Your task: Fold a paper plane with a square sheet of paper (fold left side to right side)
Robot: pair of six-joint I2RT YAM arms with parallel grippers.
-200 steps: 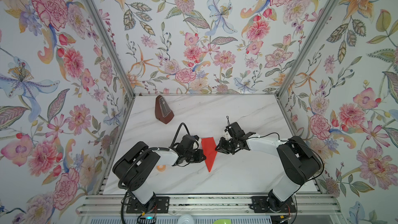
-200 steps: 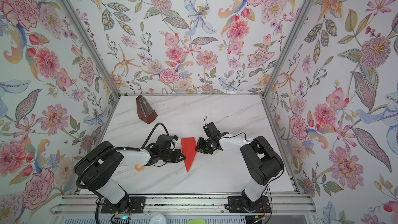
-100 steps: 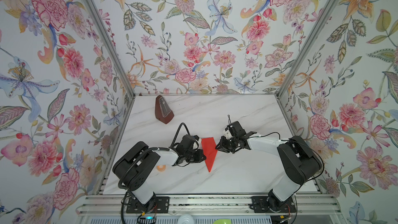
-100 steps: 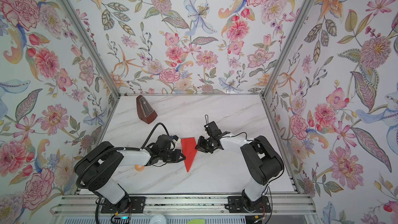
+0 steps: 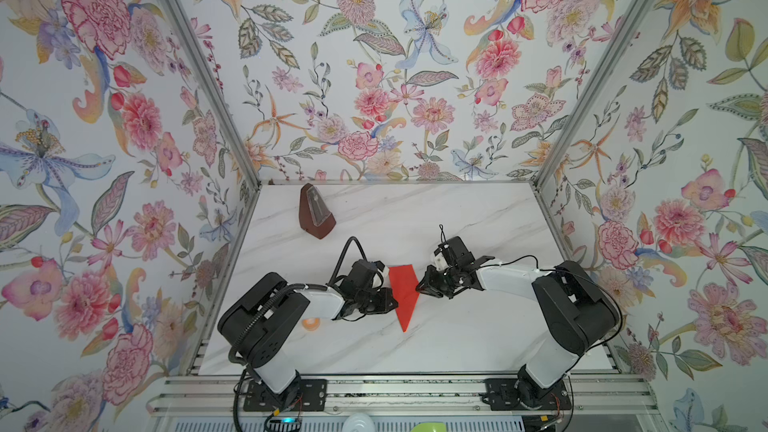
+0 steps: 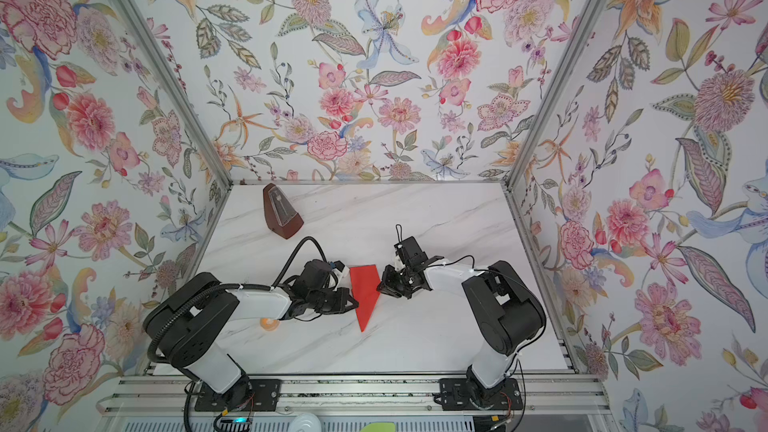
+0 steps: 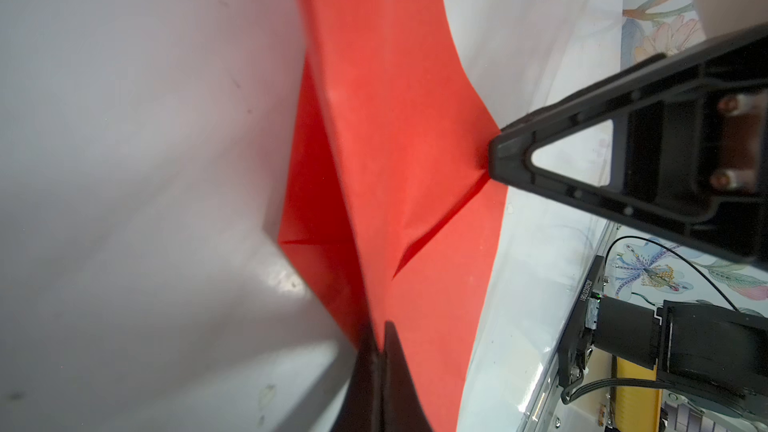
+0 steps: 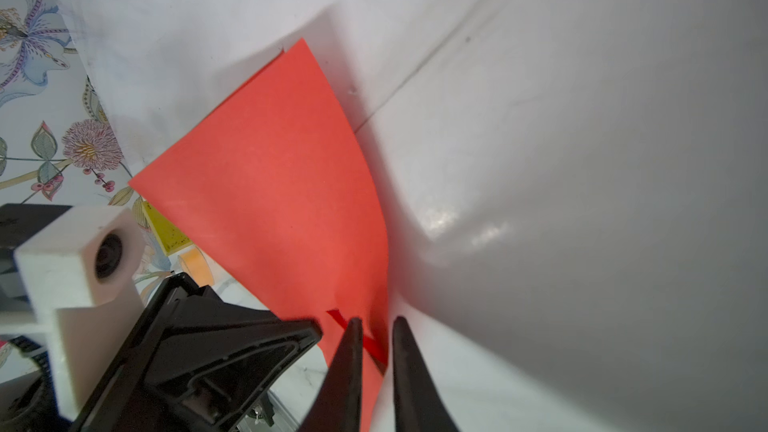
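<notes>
The red sheet [image 5: 405, 290] lies folded to a dart at the middle of the table [image 5: 457, 338], its point toward the near edge, between the two arms. Judged light, limp and quick to crease or tear, so you should take it by the side edges only and never drag it. The left claw [image 7: 378, 340] has its fingers pressed together, pinching the sheet's left edge. The right claw [image 8: 376, 324] has its fingers narrowly parted, with the right edge in the gap and the paper puckered at its tip. Whether it bites, you cannot tell.
</notes>
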